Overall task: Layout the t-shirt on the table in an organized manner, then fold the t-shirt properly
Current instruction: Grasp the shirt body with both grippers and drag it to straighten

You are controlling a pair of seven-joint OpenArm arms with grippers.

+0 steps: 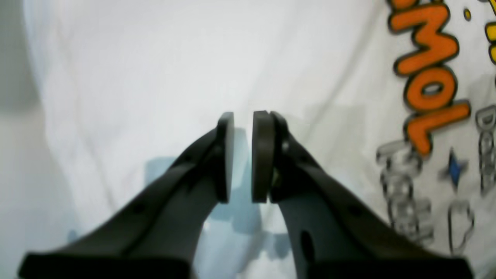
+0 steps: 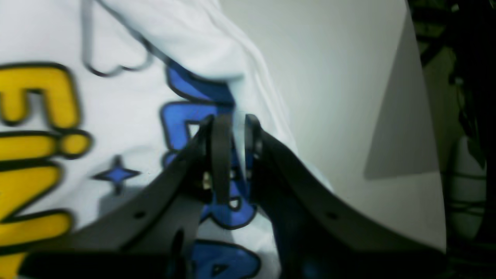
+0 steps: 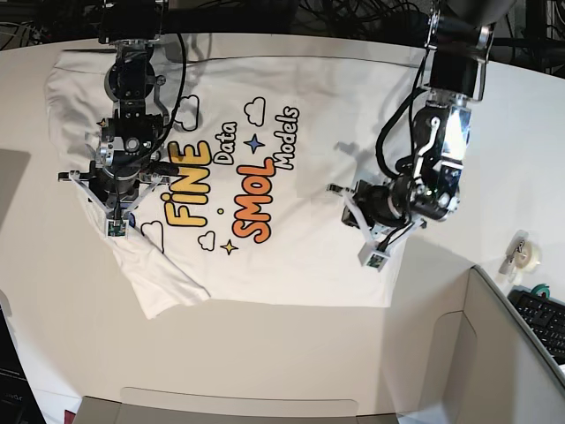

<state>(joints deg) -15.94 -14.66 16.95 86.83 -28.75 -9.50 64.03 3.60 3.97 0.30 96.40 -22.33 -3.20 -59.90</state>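
Observation:
The white t-shirt [image 3: 309,221] lies spread print-up on the off-white table [image 3: 265,353], with one corner folded at its lower left. My right gripper [image 3: 119,190] is over its left part. In the right wrist view this gripper [image 2: 237,122] is shut and empty above a fold of the t-shirt [image 2: 116,116] at the blue lettering, beside bare table [image 2: 329,97]. My left gripper [image 3: 384,212] is near the shirt's right edge. In the left wrist view it [image 1: 243,124] hovers over plain white t-shirt [image 1: 155,77], pads a thin slit apart, left of the orange "SMOL" [image 1: 426,58].
A grey-beige partition panel [image 3: 503,353] stands at the lower right, with a tape roll [image 3: 521,252] and a keyboard [image 3: 543,318] beyond it. Dark cables run along the far edge [image 3: 291,18]. A beige flap [image 3: 238,408] lies at the near edge.

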